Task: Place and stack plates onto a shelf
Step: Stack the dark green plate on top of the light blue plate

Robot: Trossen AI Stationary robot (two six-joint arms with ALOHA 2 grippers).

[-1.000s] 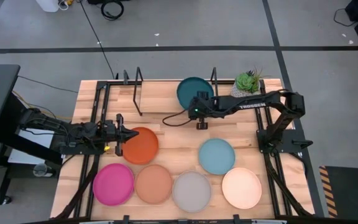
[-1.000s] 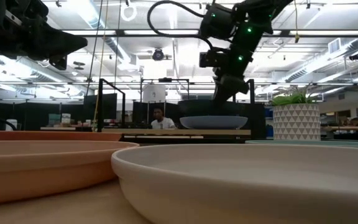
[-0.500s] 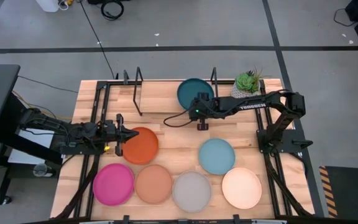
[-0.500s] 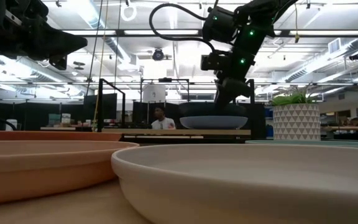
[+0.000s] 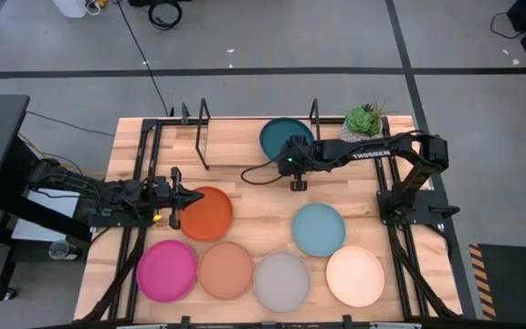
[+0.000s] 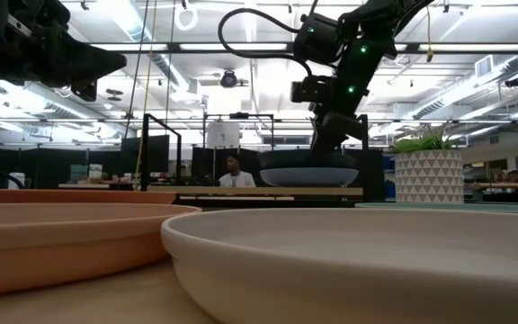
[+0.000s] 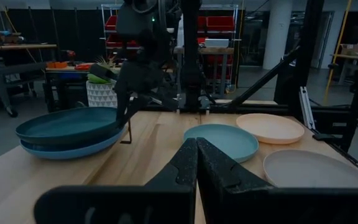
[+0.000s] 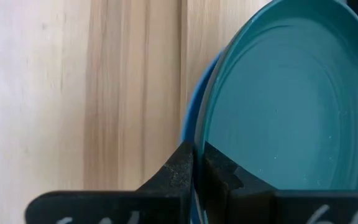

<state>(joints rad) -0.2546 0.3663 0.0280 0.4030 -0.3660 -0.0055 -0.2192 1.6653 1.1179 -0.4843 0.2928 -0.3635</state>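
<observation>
The dark teal plate (image 5: 281, 132) lies on the blue plate (image 8: 188, 121), and both sit on the shelf's plank (image 6: 241, 191) between its black hoop frames (image 5: 204, 135). My right gripper (image 5: 290, 157) reaches in from the table's right and is shut on the teal plate's near rim. My left gripper (image 5: 194, 196) is shut and hovers at the left edge of the orange plate (image 5: 210, 214). The low view shows it held above the table, touching nothing. My right gripper pinches the dark teal plate's rim (image 8: 202, 134) on the side toward the table's near edge, one finger inside the rim and one outside. The fingers (image 8: 182, 163) come down from above. The plate rests on the blue plate beneath it.
On the tabletop lie the light blue plate (image 5: 318, 228), magenta plate (image 5: 166, 270), salmon plate (image 5: 226, 270), grey plate (image 5: 281, 281) and cream plate (image 5: 355, 275). A potted plant (image 5: 363, 122) stands at the far right, beside the shelf's right hoop.
My right arm's wrist has dipped slightly above the stacked plates. The dark teal plate stays on the blue one.
</observation>
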